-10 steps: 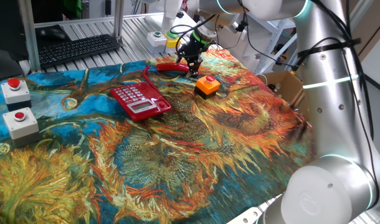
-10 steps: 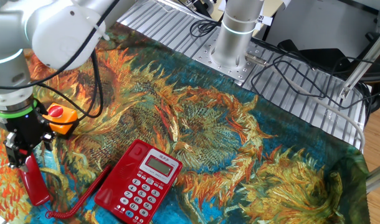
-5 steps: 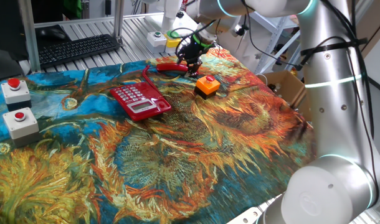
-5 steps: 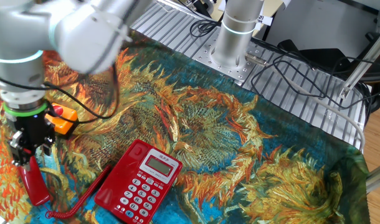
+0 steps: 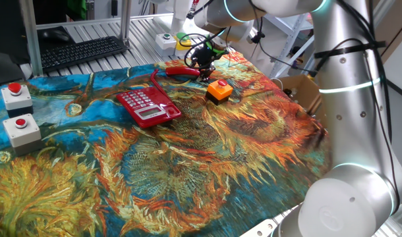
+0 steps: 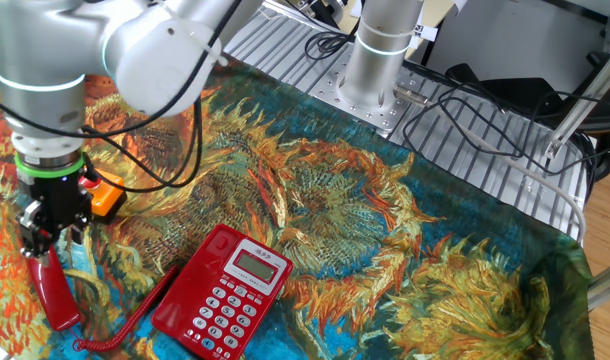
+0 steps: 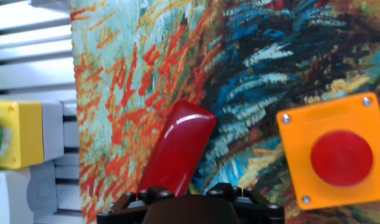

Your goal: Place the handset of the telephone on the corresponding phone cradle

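Note:
The red handset [image 5: 180,70] lies on the painted cloth at the far side, its thin cord running to the red telephone [image 5: 147,105]. In the other fixed view the handset [image 6: 53,290] lies left of the telephone [image 6: 223,292]. My gripper [image 5: 204,66] stands over the handset's far end, also seen in the other fixed view [image 6: 47,243]. In the hand view the handset [image 7: 177,149] runs down to the left black jaw block of the gripper [image 7: 185,194]. The jaws stand apart, the left one over it, and the handset rests on the cloth.
An orange box with a red button [image 5: 219,90] sits close right of the gripper, also in the hand view [image 7: 330,149]. Two grey button boxes [image 5: 20,125] stand at the left edge. A yellow box [image 7: 15,134] and a keyboard [image 5: 82,51] lie beyond the cloth's far edge.
The arm's upper links have swung a little and the gripper has shifted slightly. The handset and the telephone have not moved.

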Controlling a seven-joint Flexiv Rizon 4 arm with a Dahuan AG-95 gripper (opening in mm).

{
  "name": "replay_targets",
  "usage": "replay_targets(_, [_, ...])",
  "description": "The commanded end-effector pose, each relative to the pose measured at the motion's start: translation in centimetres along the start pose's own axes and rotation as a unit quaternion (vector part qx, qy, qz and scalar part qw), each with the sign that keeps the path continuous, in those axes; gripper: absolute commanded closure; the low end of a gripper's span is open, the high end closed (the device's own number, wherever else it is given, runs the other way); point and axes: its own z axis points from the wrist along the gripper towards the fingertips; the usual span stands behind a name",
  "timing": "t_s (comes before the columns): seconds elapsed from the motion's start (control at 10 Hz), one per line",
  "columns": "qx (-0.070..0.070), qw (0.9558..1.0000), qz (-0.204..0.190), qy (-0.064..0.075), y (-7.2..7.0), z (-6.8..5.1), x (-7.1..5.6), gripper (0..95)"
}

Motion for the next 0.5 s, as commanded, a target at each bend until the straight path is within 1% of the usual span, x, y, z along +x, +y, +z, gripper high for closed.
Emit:
replay_targets(0.1, [0.0,1.0,0.004,-0.003,-0.3,-0.05,-0.44,38.0])
replay_targets(0.2, [0.0,1.0,0.007,-0.001,-0.39,-0.05,-0.67,38.0])
replay_targets(0.5, [-0.002,1.0,0.006,0.0,-0.51,-0.21,-1.18,38.0])
